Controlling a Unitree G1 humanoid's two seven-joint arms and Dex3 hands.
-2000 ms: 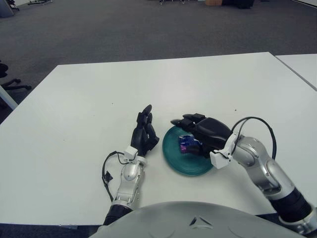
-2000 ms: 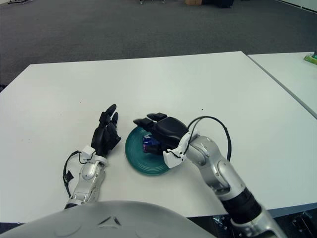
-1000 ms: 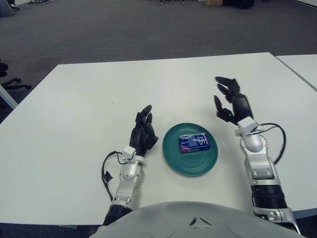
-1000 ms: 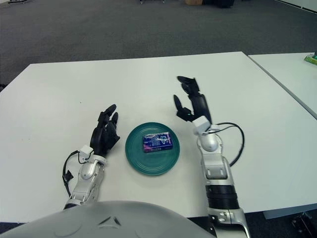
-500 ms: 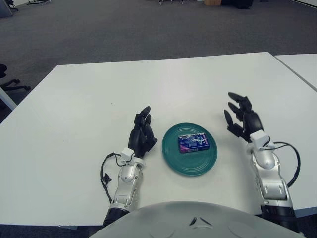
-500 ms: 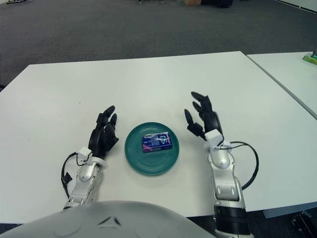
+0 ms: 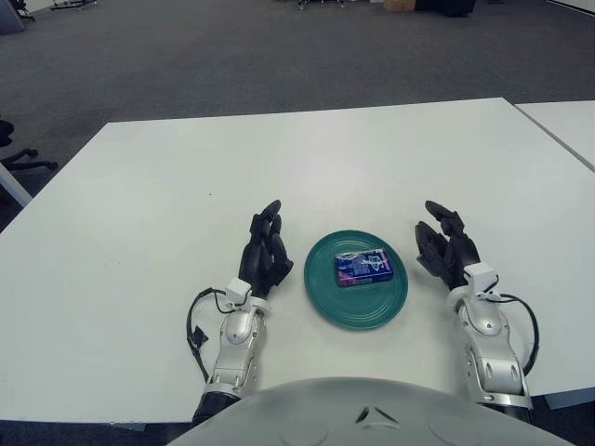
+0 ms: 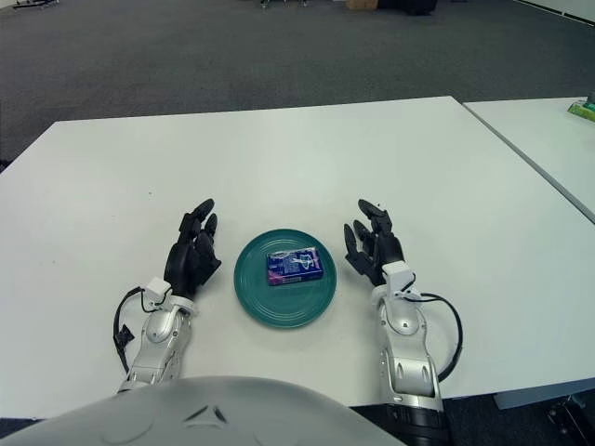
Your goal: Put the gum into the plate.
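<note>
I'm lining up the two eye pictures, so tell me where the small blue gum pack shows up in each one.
Left eye view: the small blue gum pack lies right of centre, in the upper part of the round teal plate.
Right eye view: the pack lies at mid-picture, in the same part of the plate.
Shared landmark: the plate, flanked by the left hand and right hand.

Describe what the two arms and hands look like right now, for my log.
Both match: the left hand and right hand are black, three-fingered and jointed, each joined by a white wrist block to a silver metal forearm. A thin black cable loops outside each wrist. No markings are visible.
</note>
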